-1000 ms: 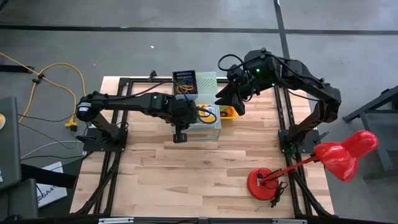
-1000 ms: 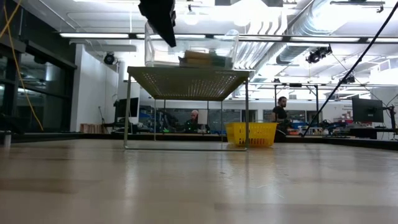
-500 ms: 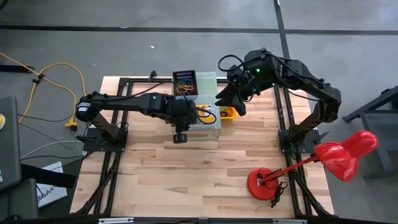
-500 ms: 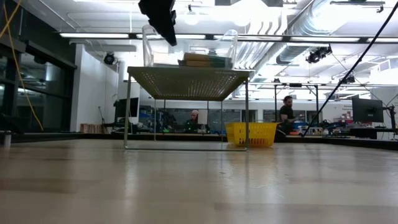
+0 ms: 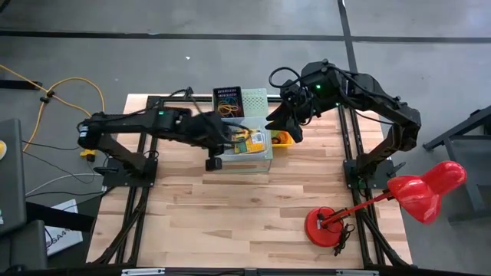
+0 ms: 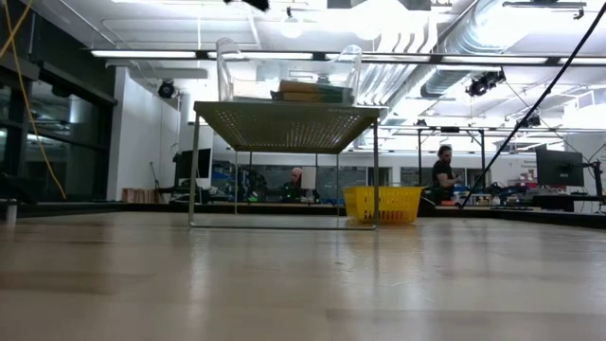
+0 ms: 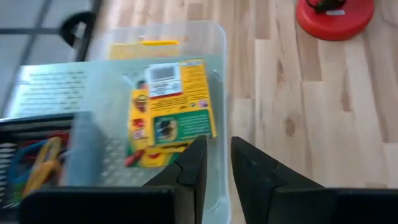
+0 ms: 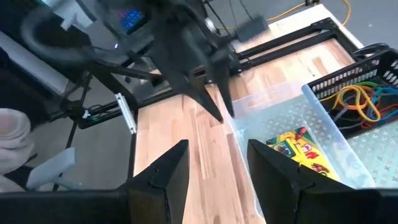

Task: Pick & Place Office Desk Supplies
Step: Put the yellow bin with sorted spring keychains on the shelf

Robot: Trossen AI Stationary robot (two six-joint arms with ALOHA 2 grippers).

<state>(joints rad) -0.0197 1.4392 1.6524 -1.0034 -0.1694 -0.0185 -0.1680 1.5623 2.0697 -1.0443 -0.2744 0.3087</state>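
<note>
While I scan from the near edge, the wooden desk [image 5: 230, 207] is bare planks, with the red lamp base [image 5: 328, 227] near the front right corner and its red shade [image 5: 426, 188] hanging off the right side. Farther back sits the clear bin [image 5: 247, 143] on the pale-green perforated box [image 6: 284, 123]. A yellow-and-green crayon box [image 7: 171, 106] lies flat in the bin, empty-handed fingers above it. My left gripper [image 7: 214, 165] sits over the bin's near wall, fingers a narrow gap apart, holding nothing. Behind the bin, a black basket [image 5: 228, 100] holds the coloured band loops [image 8: 357, 102]. My right gripper [image 8: 214, 171] hovers at the bin's right rear, fingers partly open, empty; a yellow item [image 5: 282, 138] lies just below it, can't tell what. Beyond the desk: open workshop, yellow basket [image 6: 383, 204], two people [image 6: 442, 170] at far benches, ceiling lights.

Versus a second ago: left arm has risen, crayon box now uncovered in the bin, left fingers parted. Right arm unchanged.
</note>
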